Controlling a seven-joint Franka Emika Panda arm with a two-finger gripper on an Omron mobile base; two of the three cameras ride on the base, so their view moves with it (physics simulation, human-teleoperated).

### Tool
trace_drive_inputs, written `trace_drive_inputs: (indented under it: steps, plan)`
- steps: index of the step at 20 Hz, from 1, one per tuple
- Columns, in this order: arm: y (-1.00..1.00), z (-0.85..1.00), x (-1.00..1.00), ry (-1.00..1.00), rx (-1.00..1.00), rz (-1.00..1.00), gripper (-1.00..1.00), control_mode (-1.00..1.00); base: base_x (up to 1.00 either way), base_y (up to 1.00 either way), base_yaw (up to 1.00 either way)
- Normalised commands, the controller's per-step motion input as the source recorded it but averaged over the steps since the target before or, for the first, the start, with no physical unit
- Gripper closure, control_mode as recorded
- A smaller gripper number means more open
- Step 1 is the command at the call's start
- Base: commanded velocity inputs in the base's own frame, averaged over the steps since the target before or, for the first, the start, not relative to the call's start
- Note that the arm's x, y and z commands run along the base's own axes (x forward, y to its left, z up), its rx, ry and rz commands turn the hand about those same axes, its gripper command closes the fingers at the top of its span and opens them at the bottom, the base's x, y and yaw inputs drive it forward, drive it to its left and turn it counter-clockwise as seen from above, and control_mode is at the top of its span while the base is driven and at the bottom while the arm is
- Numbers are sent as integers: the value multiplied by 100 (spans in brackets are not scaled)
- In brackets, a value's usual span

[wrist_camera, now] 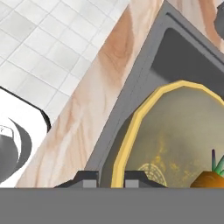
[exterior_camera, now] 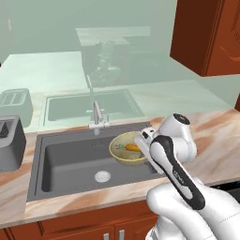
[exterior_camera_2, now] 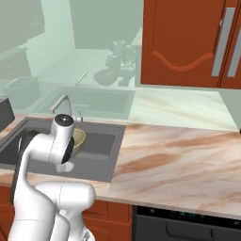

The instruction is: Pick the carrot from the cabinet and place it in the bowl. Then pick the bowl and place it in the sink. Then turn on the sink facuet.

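Reaches forward and down from the base, white arm bent sharply at the elbow, wrist folded over the right part of the sink, hand pointed down at the near rim of the bowl. In the hand view, shows the two dark fingertips of the gripper set either side of the bowl's thin yellow rim, one finger outside the wall, the other inside, jaws narrowed and clamped on that rim. Holds the bowl within the basin's outline, near its right wall; cannot tell whether the base touches the sink floor. Carries the carrot inside the bowl, lying on its inner surface, orange body with a bit of green top visible at the lower right of the hand view. Stands the sink facuet upright behind the basin, just beyond the bowl, apart from the hand. Leaves the round drain uncovered in the middle of the sink floor, left of the bowl. Hangs the cabinet above the counter at the right, well apart from the arm. Sits a toaster on the counter to the left of the sink.
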Motion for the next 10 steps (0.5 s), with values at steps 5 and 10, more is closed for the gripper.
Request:
trace_drive_inputs:
  steps: [5, 10]
  plan:
    - [32, -64, 49, 0, -13, 31, 100, -100, 0, 0, 0]
    - [29, -60, 41, 0, -11, 31, 100, -100, 0, 0, 0]
